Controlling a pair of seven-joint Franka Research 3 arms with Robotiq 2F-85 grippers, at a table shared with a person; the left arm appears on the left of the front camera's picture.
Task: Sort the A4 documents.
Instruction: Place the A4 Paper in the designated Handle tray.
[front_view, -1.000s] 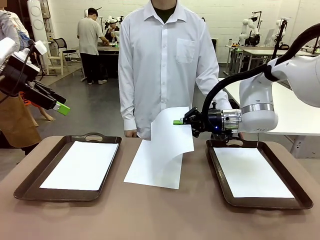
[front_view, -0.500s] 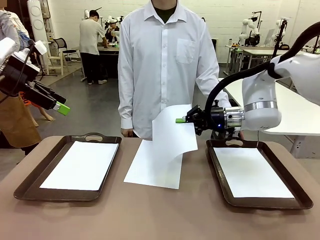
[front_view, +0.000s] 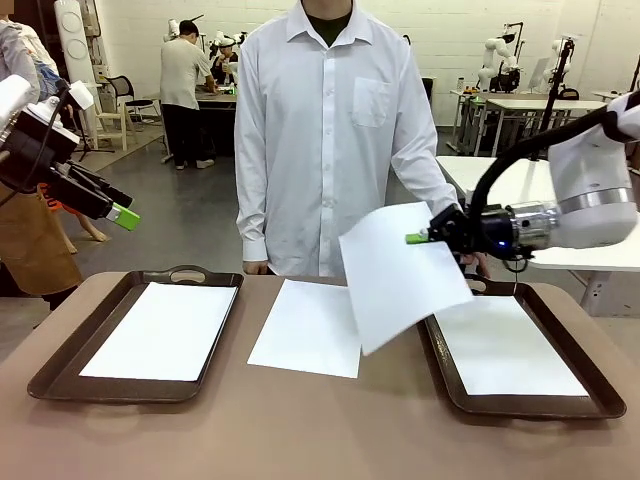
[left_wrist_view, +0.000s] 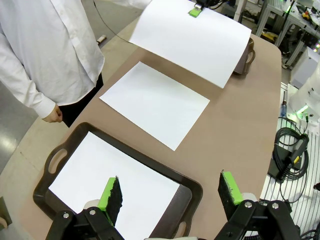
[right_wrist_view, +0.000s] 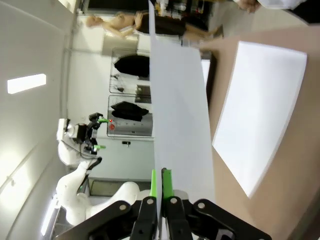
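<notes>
**Q:** From where does the front view look?

**A:** From the near edge of the table (front_view: 300, 430), a little above it. It faces across to the person (front_view: 320, 130) at the far side. The left tray (front_view: 60, 385) and right tray (front_view: 610, 405) both fit.

**Q:** And the wrist views?

**A:** Left wrist: high, looking steeply down past the left gripper (left_wrist_view: 170, 190), fingers spread, onto the left tray. Right wrist: rolled sideways, close along the right gripper (right_wrist_view: 161, 172), which pinches the raised sheet (right_wrist_view: 180, 100), seen nearly edge-on.

**Q:** Shared ground?

**A:** All three take in the raised sheet and the centre sheet (front_view: 310, 325).

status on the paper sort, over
Right gripper shut on one A4 sheet, airborne near right tray. Left gripper open, holding nothing. Nothing seen blocking.
</notes>
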